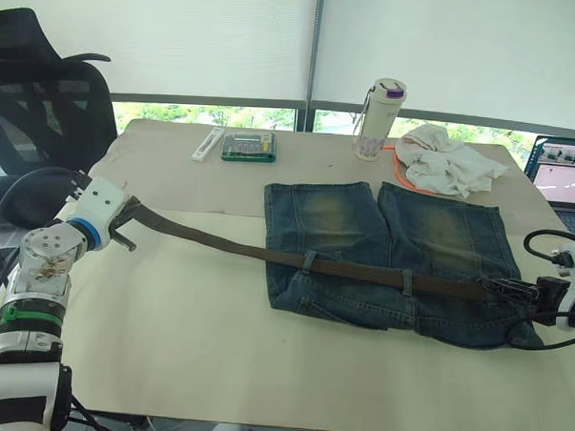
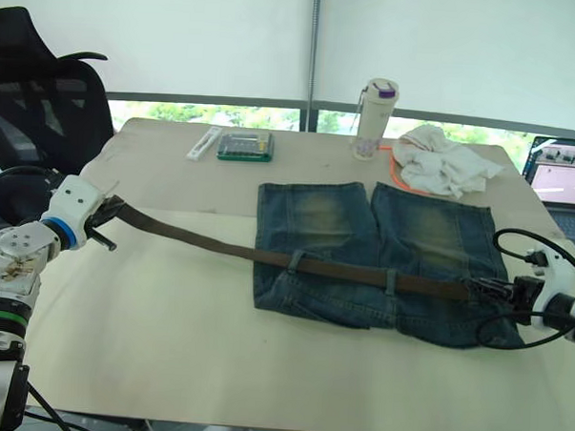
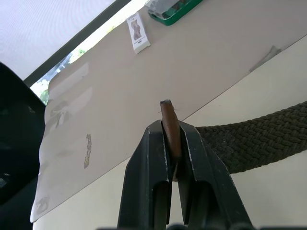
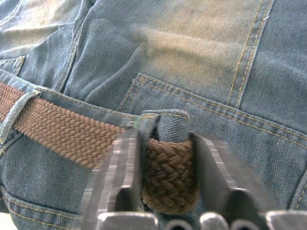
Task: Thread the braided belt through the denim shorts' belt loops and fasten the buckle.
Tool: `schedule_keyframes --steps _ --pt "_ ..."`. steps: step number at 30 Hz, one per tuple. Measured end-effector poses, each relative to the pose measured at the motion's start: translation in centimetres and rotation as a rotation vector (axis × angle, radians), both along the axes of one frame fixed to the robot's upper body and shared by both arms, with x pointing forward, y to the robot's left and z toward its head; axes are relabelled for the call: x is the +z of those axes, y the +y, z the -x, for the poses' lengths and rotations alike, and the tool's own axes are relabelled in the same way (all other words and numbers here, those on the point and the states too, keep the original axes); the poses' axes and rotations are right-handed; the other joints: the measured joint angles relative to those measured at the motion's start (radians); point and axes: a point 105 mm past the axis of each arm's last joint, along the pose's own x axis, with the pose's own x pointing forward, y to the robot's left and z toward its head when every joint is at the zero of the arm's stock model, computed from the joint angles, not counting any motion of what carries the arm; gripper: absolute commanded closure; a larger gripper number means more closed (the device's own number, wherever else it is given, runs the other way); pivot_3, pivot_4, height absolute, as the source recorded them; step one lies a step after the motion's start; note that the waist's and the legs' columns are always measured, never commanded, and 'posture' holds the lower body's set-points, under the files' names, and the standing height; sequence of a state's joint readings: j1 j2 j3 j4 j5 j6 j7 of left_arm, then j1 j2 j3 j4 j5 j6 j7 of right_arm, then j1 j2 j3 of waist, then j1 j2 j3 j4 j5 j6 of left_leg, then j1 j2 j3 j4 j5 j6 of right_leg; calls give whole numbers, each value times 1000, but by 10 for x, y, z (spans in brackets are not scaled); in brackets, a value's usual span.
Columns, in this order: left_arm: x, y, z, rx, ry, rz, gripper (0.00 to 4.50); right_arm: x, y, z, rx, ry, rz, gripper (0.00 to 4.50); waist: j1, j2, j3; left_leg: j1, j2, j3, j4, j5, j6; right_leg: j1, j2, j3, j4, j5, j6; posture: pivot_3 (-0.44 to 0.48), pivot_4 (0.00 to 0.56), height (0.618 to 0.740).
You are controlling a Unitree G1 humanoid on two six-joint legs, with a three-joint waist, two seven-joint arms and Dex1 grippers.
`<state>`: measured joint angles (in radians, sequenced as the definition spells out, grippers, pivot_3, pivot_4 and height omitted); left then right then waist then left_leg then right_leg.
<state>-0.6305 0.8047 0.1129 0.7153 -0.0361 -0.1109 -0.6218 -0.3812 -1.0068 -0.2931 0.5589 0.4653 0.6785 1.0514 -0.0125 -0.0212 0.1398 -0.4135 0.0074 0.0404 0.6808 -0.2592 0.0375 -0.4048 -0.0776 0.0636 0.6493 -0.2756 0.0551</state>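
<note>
Across the denim shorts [image 1: 381, 248], the braided belt [image 1: 361, 272] lies under two belt loops [image 1: 309, 261]. Left gripper [image 3: 171, 143] pinches its free end well left of the shorts; right gripper [image 4: 165, 163] clamps belt and loop together at the shorts' right edge. Pull gently, keeping the strap flat.

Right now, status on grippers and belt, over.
Left gripper shut on braided belt end, off the shorts. Right gripper clamps belt at a belt loop on denim shorts. Nothing blocking.

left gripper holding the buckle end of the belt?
No. The left gripper pinches a plain brown strap tip of the belt, no metal frame there.
</note>
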Motion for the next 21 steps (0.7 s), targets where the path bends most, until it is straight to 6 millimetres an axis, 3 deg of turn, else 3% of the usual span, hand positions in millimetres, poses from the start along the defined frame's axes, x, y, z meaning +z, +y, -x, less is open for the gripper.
schedule_keyframes --steps 1,3,5,12,15,18,21 --pt "-1 0 0 2 3 1 4500 0 0 0 2 0 -1 4281 0 0 0 0 0 0 0 0 0 0 0 0 0 0 0 0 150 740" --pt "-1 0 0 1 6 4 4500 0 0 0 2 0 -2 4351 0 0 0 0 0 0 0 0 0 0 0 0 0 0 0 0 150 740" --pt "-3 -1 0 -9 18 10 3664 0 -1 1 -3 -2 -3 4350 0 0 0 0 0 0 0 0 0 0 0 0 0 0 0 0 150 740" --pt "-13 2 0 6 81 8 1393 2 -6 8 -27 -21 4 4350 2 0 0 0 0 0 0 0 0 0 0 0 0 0 0 0 150 740" --pt "-1 -3 -6 -6 48 30 415 6 -8 10 -36 -40 7 4350 8 0 0 -1 0 0 1 0 0 0 0 0 0 0 0 0 150 740" --pt "28 -29 -14 -120 -43 129 391 8 -7 11 -40 -50 6 4350 15 0 0 -1 -1 0 2 0 0 0 -1 0 0 0 0 0 150 740" --pt "43 -80 -14 -353 -35 241 391 9 -6 13 -36 -52 8 4350 19 0 0 -1 -1 0 3 0 0 1 0 0 5 0 0 0 150 740"
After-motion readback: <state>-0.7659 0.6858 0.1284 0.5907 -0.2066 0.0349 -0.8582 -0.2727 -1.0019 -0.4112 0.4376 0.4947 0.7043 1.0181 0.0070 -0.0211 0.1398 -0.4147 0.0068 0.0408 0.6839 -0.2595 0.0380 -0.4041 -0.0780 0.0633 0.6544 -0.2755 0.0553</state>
